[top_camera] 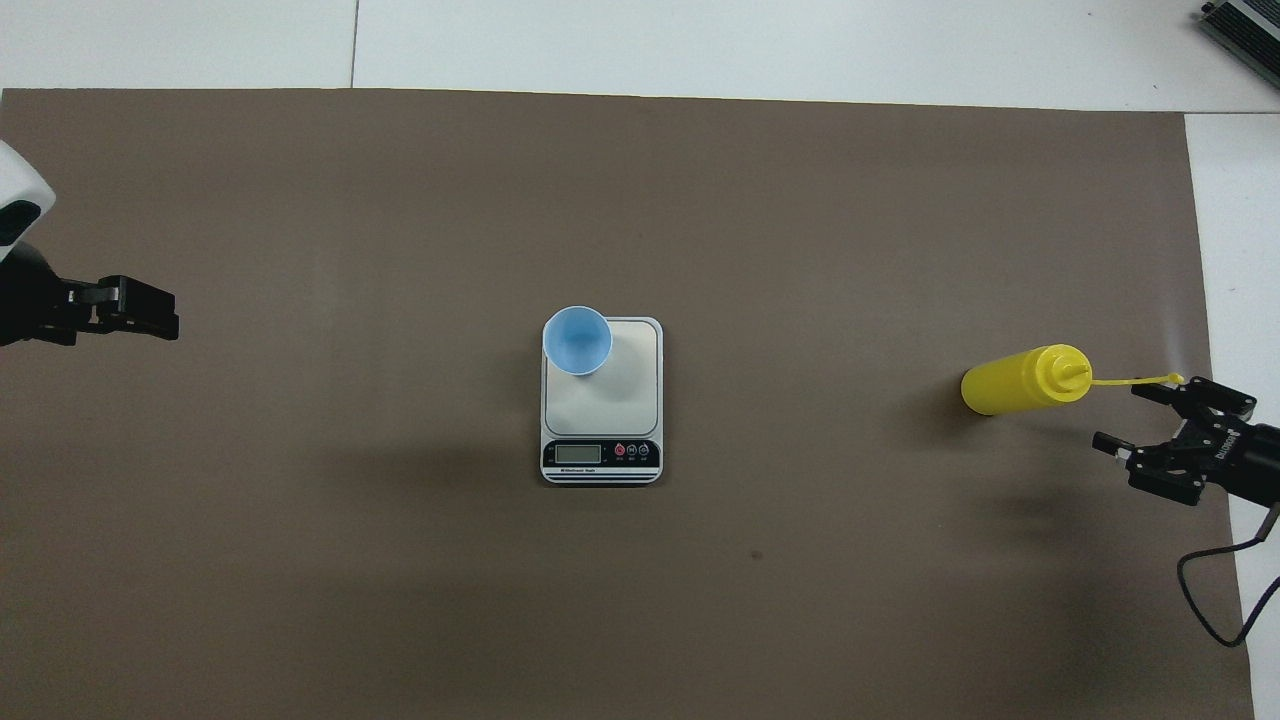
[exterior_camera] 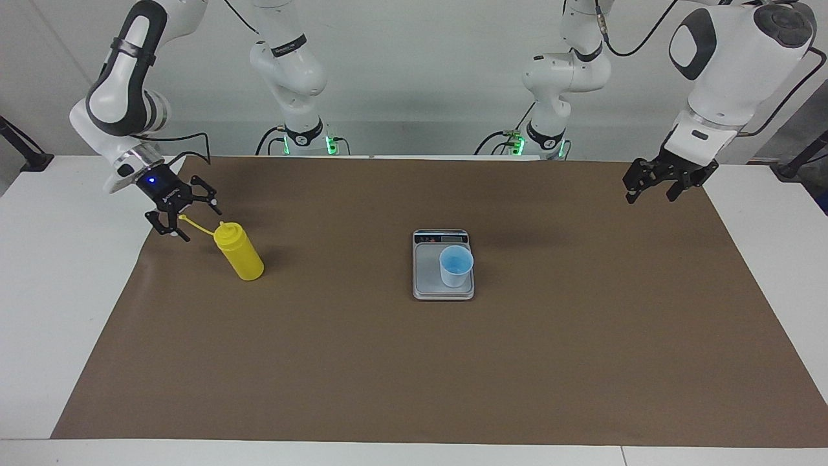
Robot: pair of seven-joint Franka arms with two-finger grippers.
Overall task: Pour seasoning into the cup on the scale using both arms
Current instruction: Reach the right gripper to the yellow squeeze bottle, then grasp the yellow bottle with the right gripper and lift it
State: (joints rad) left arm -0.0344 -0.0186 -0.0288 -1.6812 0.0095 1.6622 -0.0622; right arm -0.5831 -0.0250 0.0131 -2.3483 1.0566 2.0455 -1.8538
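Honestly nothing I can read from my end. The scale (top_camera: 601, 400) has some tiny print under its display and little marks on its buttons, and there's white lettering on the right gripper (top_camera: 1135, 420) at the frame's right edge, all illegible.

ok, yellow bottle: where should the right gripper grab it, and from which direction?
Likely the mid-body of the yellow bottle: plain cylinder standing upright, wider and firmer than the ribbed cap. Come in level from the right arm's end of the table, where the right gripper hovers open, passing under the thin tethered tip cap that juts toward it.
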